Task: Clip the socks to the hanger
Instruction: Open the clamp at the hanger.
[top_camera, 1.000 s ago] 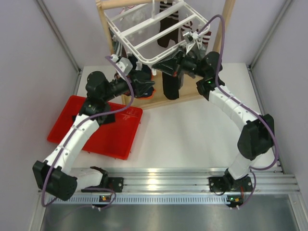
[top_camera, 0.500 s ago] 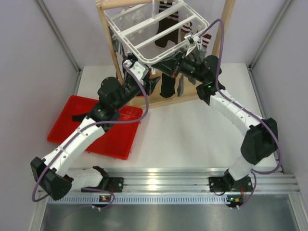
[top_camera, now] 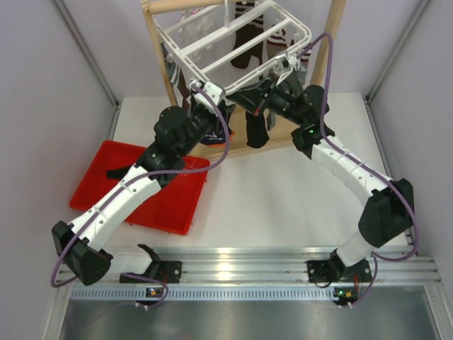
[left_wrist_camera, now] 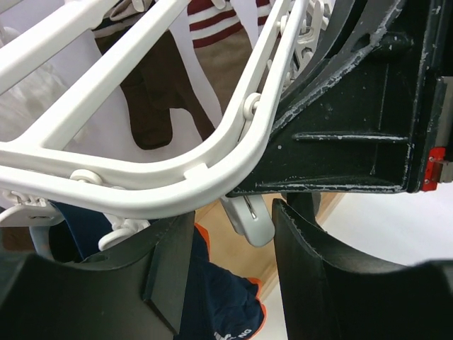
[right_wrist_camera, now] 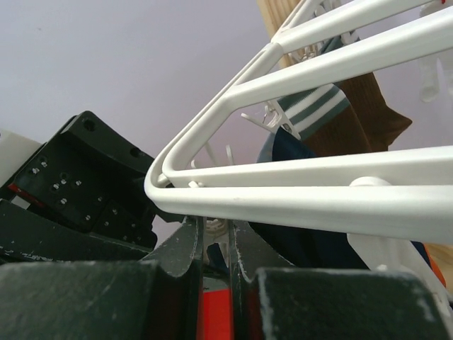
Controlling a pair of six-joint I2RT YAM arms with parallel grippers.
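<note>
The white hanger hangs tilted from a wooden frame; its bars fill the left wrist view and the right wrist view. Brown socks with striped cuffs hang clipped to it, shown in the left wrist view and the right wrist view. A black sock hangs under the near edge; what holds it is hidden. My left gripper is open under the near corner, its jaws on either side of a white clip. My right gripper is nearly shut on a small white clip.
The light wooden frame carries the hanger. Navy fabric with orange trim hangs under the left gripper. A red tray lies at the left of the table. Grey walls stand on both sides.
My left gripper has moved toward the frame, to the hanger's near corner. The hanger's near edge has shifted right and up. The right gripper and the black sock moved slightly with it.
</note>
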